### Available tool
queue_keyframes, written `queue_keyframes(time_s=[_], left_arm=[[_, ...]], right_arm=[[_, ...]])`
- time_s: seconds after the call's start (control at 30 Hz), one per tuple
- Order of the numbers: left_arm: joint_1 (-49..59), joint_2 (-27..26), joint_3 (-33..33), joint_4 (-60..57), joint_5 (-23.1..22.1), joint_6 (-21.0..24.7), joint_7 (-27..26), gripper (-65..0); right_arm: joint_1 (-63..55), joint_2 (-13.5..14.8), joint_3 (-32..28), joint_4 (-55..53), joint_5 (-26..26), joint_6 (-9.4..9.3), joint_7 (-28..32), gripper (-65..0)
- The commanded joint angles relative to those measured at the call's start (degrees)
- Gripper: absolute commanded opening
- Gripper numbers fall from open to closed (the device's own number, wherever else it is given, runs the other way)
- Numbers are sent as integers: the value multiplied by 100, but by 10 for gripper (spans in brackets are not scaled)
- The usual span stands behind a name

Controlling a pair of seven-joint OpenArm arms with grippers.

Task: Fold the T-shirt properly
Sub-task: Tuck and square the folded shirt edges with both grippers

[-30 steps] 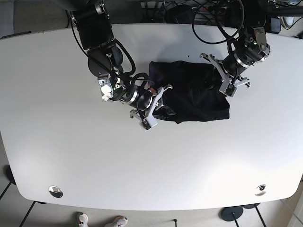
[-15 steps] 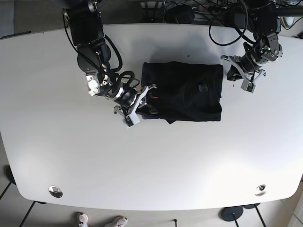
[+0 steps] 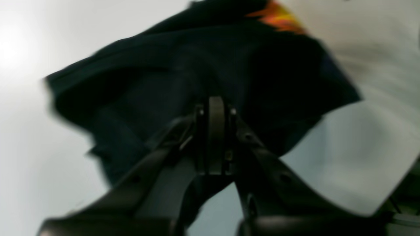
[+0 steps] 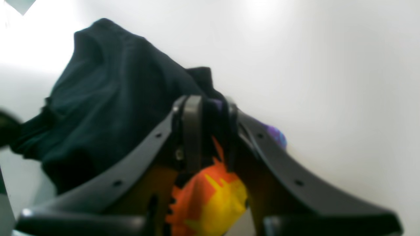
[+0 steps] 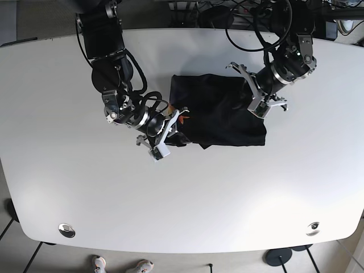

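The black T-shirt [image 5: 219,114] lies folded into a rough rectangle at the table's middle. My right gripper [image 5: 173,126] is at its left edge, shut on the cloth. In the right wrist view the fingers [image 4: 192,131] pinch dark fabric [image 4: 108,98], and an orange and yellow print [image 4: 210,193] hangs below them. My left gripper [image 5: 257,98] sits over the shirt's right part. In the blurred left wrist view that gripper [image 3: 215,108] is shut above the black shirt [image 3: 147,72], with no cloth visible between the tips.
The white table [image 5: 182,199] has round fittings at its front left [image 5: 66,230] and front right [image 5: 312,228]. Cables and arm bases crowd the back edge. Shoes [image 5: 139,265] show below the front edge.
My left gripper has moved from off the shirt's right side back onto its right part. The right gripper shifted slightly toward the front along the left edge, still holding cloth.
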Motion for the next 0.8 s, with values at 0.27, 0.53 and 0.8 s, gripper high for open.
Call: queue_keyframes(time_s=[0.27,0.53,0.8], left_arm=[[-202,-550,-341,-1793,-65,-1,-348,-650],[-193,-708,-974,-1529,-109,-1,-454,-650],[62,-453,-1132,-729,-47,-1,-445,-650]], right_arm=[[125,201,12,-945,104,96,787,-556],[38,315,38,-57,157,96,452,-556],[222,271,29,743,104,34,4,-556]])
